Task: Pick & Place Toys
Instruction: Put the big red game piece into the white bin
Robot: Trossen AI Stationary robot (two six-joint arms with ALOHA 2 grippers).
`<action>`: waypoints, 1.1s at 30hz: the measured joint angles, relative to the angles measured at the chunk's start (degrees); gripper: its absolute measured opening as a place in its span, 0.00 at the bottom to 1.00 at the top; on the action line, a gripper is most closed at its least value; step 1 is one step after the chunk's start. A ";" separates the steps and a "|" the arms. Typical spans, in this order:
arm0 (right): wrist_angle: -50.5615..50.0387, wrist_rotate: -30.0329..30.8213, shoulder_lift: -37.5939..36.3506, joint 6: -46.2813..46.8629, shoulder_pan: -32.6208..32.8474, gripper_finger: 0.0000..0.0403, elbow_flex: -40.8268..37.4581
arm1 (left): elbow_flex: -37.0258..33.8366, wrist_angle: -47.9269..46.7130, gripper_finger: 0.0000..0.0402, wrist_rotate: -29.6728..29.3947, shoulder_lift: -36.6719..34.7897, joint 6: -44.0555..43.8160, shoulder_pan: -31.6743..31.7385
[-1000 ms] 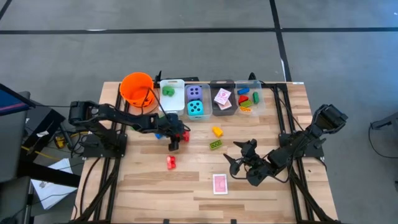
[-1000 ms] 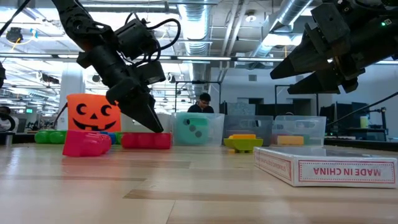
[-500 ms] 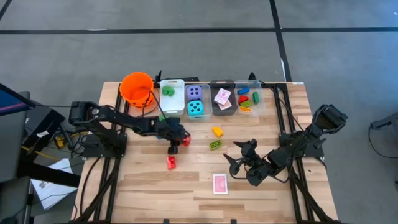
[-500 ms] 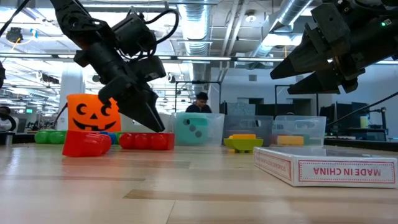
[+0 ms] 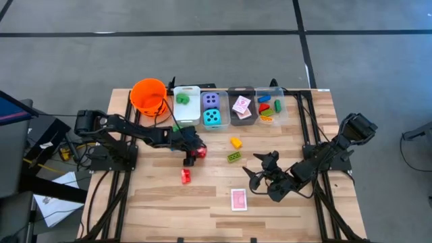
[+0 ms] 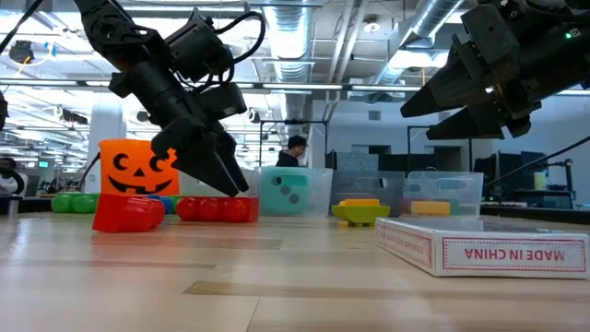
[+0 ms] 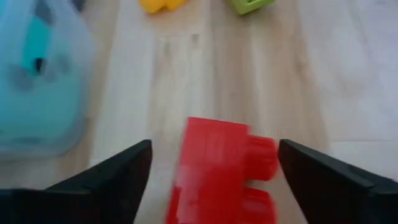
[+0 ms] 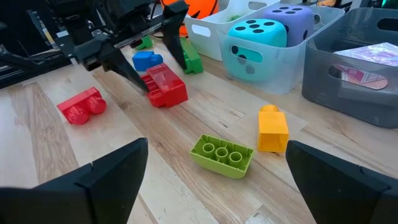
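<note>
A red brick (image 7: 217, 171) lies on the table between the fingers of my left gripper (image 7: 212, 149), which is open, with a gap on only one side of the brick. In the high view this gripper (image 5: 196, 152) is left of the table's middle. A second red brick (image 5: 185, 176) lies nearer the front edge. A yellow brick (image 8: 272, 129) and a green brick (image 8: 222, 155) lie on the wood ahead of my right gripper (image 5: 260, 172), which hangs open above the table. Teal and purple dice (image 8: 255, 34) sit in a clear bin.
An orange bucket (image 5: 149, 96) and a row of bins (image 5: 229, 106) stand along the far edge, one holding cards (image 8: 360, 71). A blue brick (image 8: 148, 61) and a green toy (image 8: 189, 62) lie behind the left gripper. A card box (image 5: 238, 199) lies near the front edge.
My left gripper has opened and let go of the red brick, which now lies on the table between its fingers. Before that, the gripper and the brick shifted a little toward the table's near edge.
</note>
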 joint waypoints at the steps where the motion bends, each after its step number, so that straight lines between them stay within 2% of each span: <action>1: -0.02 0.01 0.00 0.00 0.00 0.93 0.00 | 0.00 0.00 0.88 -1.20 0.00 0.00 0.00; 4: -0.02 0.01 0.00 -0.30 0.00 0.93 0.00 | 0.04 -0.07 0.94 -2.15 -0.02 -0.05 0.30; 8: -0.02 0.03 0.00 -0.42 0.00 0.93 0.00 | 0.12 -2.12 0.98 -0.39 -0.07 -1.95 0.63; 13: 0.00 0.06 0.00 -0.42 -0.04 0.93 0.00 | 0.13 -3.15 0.97 2.91 -0.09 -1.95 0.63; 22: -0.02 0.06 0.00 -0.39 -0.58 0.93 0.00 | 0.13 -2.99 0.95 3.97 -0.09 -1.98 0.05; 25: -0.01 0.06 0.00 -0.39 -0.70 0.93 0.00 | 0.13 -3.06 0.95 6.00 -0.09 -1.98 -1.02; 33: 0.00 0.04 0.00 -0.35 -0.70 0.93 0.00 | 0.13 -2.84 0.95 6.15 2.61 -0.48 -4.99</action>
